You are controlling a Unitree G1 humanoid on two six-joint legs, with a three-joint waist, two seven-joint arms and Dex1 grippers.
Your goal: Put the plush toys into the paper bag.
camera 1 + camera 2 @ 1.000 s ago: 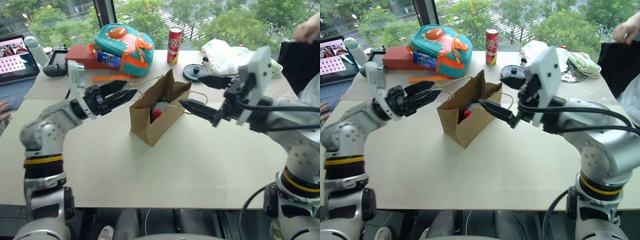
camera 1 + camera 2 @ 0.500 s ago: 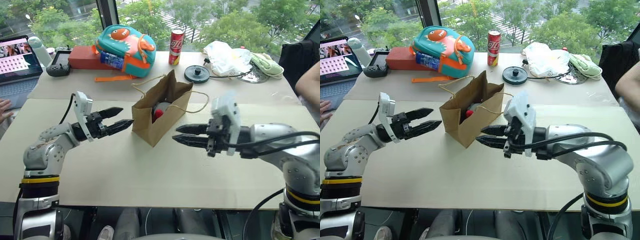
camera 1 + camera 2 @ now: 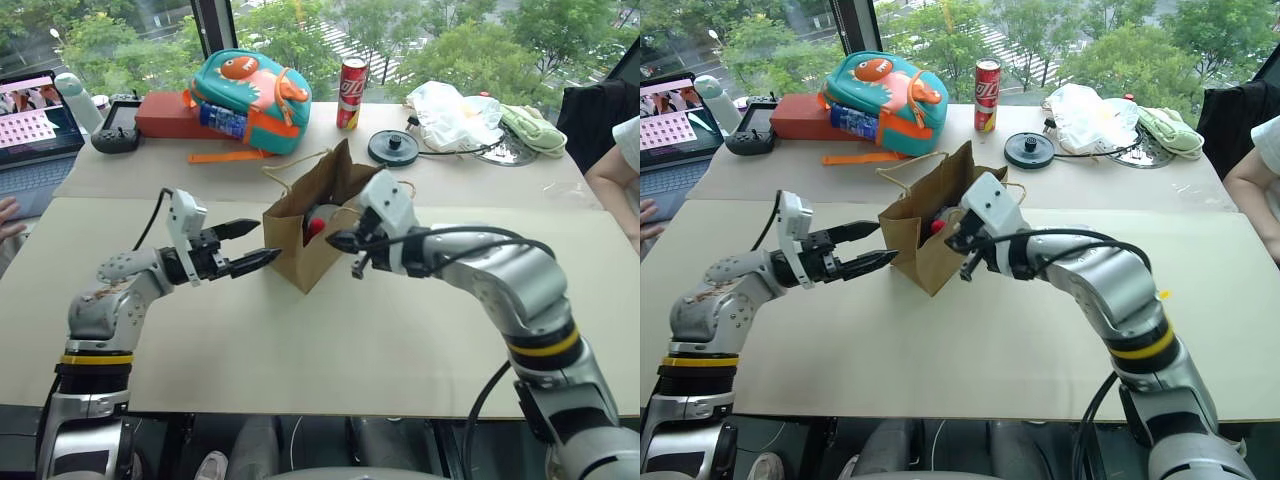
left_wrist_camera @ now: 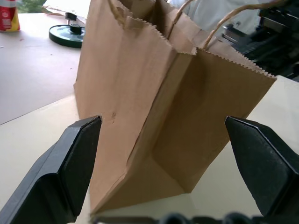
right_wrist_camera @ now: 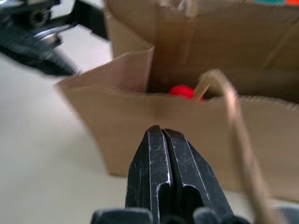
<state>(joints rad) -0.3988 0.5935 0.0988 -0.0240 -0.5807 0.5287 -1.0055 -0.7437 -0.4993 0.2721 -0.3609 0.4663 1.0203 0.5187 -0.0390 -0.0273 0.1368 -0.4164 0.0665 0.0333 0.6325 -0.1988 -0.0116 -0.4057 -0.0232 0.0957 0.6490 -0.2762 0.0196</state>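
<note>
No readable writing anywhere: the red drink can (image 3: 349, 92) with white script by the window is too small to make out, and the plain brown kraft paper bag (image 3: 318, 218) with twisted cord handles is unprinted. Your left gripper (image 3: 251, 246) has its two black fingers spread wide, level, tips just beside the bag's left wall, nothing held; whether they touch the paper you can't tell. Your right gripper (image 5: 161, 140) has its fingers pressed together, empty, tip at the bag's near-right rim next to a cord handle (image 5: 233, 116). The bag stands upright mid-table on the pale tabletop (image 3: 330, 350), mouth open. The red plush chili pepper (image 3: 316, 226) sits inside it, with a grey-blue fuzzy plush ball (image 3: 325, 211) just above. Behind the bag lies the teal dinosaur backpack with orange trim (image 3: 250, 92)
</note>
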